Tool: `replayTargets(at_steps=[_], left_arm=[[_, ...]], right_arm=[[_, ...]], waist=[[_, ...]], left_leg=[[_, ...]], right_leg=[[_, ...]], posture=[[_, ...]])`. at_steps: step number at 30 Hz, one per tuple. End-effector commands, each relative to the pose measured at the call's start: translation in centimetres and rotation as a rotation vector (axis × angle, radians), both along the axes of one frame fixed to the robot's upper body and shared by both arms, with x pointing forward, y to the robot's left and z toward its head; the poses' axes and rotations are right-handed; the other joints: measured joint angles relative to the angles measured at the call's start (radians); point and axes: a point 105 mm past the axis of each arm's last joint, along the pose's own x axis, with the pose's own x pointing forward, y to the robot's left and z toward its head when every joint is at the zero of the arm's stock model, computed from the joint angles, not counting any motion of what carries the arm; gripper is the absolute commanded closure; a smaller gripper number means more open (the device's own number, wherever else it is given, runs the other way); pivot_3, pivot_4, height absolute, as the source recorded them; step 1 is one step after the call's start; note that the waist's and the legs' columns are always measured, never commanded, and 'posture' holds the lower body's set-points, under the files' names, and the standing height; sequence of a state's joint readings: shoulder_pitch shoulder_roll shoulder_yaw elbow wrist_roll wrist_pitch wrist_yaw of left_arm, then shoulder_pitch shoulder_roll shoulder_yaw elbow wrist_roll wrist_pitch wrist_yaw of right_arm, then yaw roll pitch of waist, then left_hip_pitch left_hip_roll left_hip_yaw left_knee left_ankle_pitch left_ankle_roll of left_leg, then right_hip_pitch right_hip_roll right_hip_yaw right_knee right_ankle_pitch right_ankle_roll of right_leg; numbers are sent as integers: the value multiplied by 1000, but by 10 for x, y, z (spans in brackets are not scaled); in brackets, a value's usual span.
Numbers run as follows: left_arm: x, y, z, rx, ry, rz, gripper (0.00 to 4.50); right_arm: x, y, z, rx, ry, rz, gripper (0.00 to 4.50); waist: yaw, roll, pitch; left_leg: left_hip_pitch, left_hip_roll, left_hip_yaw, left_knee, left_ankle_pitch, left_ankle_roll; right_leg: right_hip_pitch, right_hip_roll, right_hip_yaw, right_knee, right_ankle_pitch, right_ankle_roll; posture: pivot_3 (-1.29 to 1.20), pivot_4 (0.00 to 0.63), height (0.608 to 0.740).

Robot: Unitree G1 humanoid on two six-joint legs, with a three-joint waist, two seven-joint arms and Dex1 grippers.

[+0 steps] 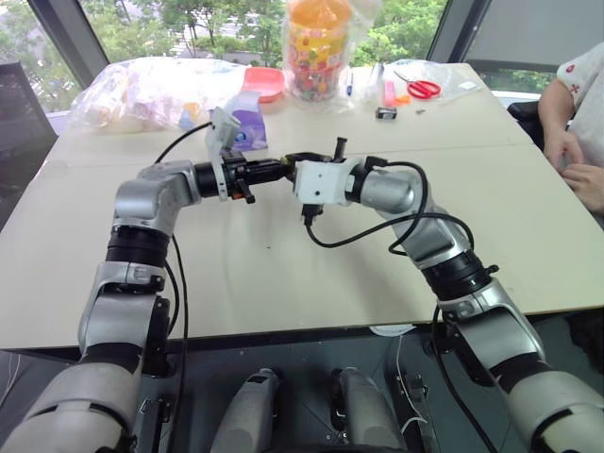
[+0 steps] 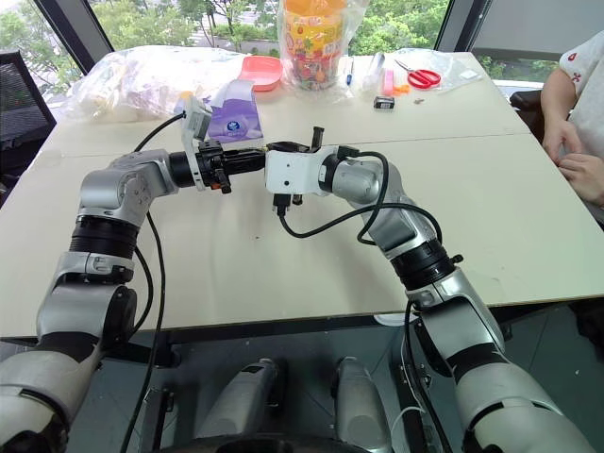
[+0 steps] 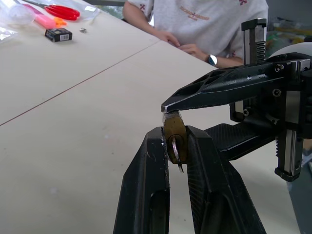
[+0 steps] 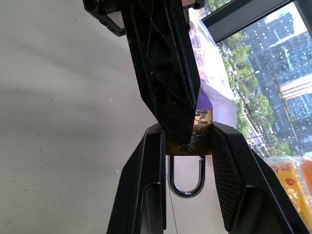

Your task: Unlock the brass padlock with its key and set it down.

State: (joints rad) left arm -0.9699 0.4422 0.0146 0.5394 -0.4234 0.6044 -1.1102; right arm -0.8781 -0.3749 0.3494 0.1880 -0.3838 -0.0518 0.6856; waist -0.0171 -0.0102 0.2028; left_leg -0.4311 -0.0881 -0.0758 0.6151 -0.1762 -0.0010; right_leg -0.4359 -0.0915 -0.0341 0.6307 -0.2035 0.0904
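Note:
The brass padlock (image 4: 203, 118) hangs in the air above the table (image 1: 283, 274), held between both grippers. My right gripper (image 4: 187, 129) is shut on its gold body, and the silver shackle (image 4: 185, 183) points back toward that wrist. My left gripper (image 3: 174, 134) comes in from the opposite side. Its fingers are closed on the lock's (image 3: 174, 127) other end, where the silver key (image 3: 176, 152) sticks out between them. One left finger (image 4: 165, 73) covers most of the lock's face. In the head view the two grippers meet tip to tip (image 1: 283, 170) at mid-table height.
At the table's far edge lie red scissors (image 1: 418, 88), a small black object (image 1: 385, 112), a candy jar (image 1: 319, 47), a pink bowl (image 1: 264, 83), a purple packet (image 1: 247, 127) and plastic bags (image 1: 142, 90). A person (image 1: 580, 123) sits at the right side.

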Motion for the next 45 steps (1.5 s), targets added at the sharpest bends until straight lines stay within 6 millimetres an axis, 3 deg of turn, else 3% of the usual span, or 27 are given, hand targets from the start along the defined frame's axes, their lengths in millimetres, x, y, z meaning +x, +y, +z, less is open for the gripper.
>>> replayTargets(at_steps=[1,6,13,14,17,21,27,31,45], left_arm=[[2,-1,12,12,-52,3,4489],[6,-1,10,13,-57,33,4489],[5,3,10,-18,-48,46,4500],[5,5,11,-23,-48,51,4500],[3,12,15,-40,-47,53,4500],[-6,18,26,-133,-23,-1,4500],[-26,17,37,-226,12,-123,4500],[-34,12,39,-211,-1,-171,4500],[-51,9,44,-183,-50,-236,4500]], right_arm=[[-15,12,24,37,-84,64,3804],[-15,12,24,35,-81,67,3804],[-13,5,22,-2,-100,45,203],[-15,1,21,-8,-105,43,24],[-21,-17,18,41,-52,18,24],[-26,-40,35,382,143,-60,24],[-30,-43,62,643,257,-85,24],[-33,-35,67,675,284,-73,24],[-29,-34,55,612,337,-91,24]], waist=[[0,0,0],[1,0,0],[0,0,0],[1,0,0],[4,0,0],[3,0,0],[1,0,0],[1,0,0],[1,0,0]], left_leg=[[0,0,0,0,0,0],[0,0,0,0,0,0],[0,0,0,0,0,0],[0,0,0,0,0,0],[0,0,0,0,0,0],[0,0,0,0,0,0],[1,1,0,1,0,0],[1,0,0,0,0,0],[1,0,0,0,0,0]], right_leg=[[0,0,0,0,0,0],[0,0,0,0,0,0],[0,0,0,0,0,0],[0,0,0,0,0,0],[0,0,0,0,0,0],[0,0,0,0,0,0],[1,0,1,0,0,0],[1,0,1,0,0,0],[1,-1,1,0,0,0]], posture=[[0,150,740],[0,150,740],[0,150,740],[0,150,740],[0,150,740],[0,150,740],[0,150,740],[0,150,740],[0,150,740]])
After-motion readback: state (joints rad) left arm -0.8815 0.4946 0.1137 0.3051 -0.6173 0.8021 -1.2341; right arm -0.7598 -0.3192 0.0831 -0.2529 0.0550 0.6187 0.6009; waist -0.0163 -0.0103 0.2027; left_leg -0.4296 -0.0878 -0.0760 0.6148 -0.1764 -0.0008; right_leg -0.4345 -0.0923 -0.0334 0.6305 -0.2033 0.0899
